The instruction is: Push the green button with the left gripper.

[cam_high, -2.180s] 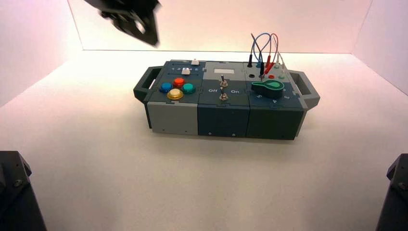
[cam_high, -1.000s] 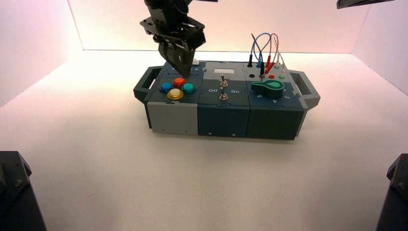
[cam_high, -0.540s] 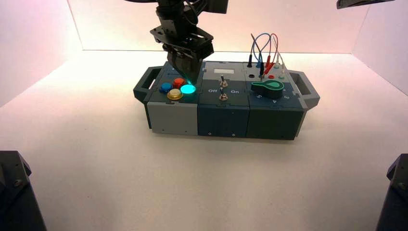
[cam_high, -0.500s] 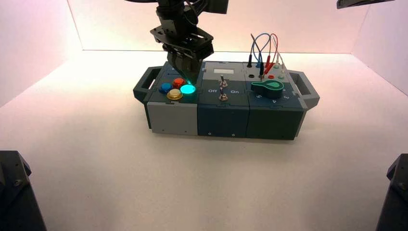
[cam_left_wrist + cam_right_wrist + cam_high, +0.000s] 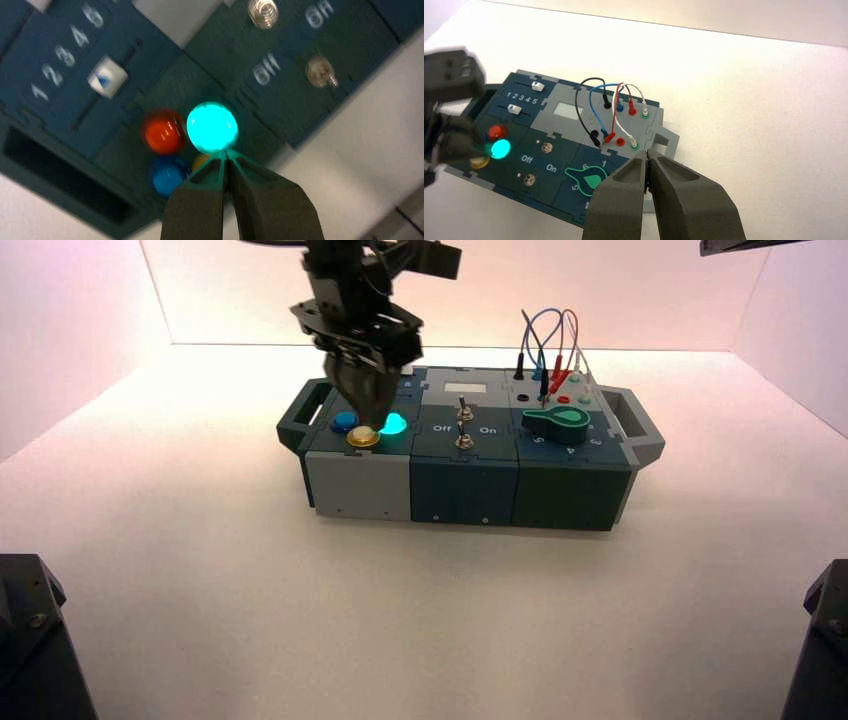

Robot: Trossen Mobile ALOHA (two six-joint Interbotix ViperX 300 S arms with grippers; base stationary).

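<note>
The green button (image 5: pixel 393 424) glows bright cyan in the cluster of dome buttons at the left end of the box (image 5: pixel 360 485). It also shows in the left wrist view (image 5: pixel 212 127) and the right wrist view (image 5: pixel 500 148). My left gripper (image 5: pixel 372 424) is shut and empty, with its tip (image 5: pixel 226 155) at the rim of the green button; I cannot tell if it touches. In the high view it hides the red button (image 5: pixel 163 132). The blue button (image 5: pixel 344 421) and the yellow button (image 5: pixel 363 437) lie beside it. My right gripper (image 5: pixel 646 156) is shut and empty, held high above the box's right end.
Two toggle switches (image 5: pixel 464 425) marked Off and On stand at the box's middle. A dark green knob (image 5: pixel 558 423) and looped wires (image 5: pixel 548 340) are at its right end. Two white sliders (image 5: pixel 526 97) lie behind the buttons. Handles (image 5: pixel 305 415) stick out at both ends.
The left gripper came down from the upper left onto the green button, which lit cyan. Since half a second ago its tip has shifted left, off the button's top; the button stays lit.
</note>
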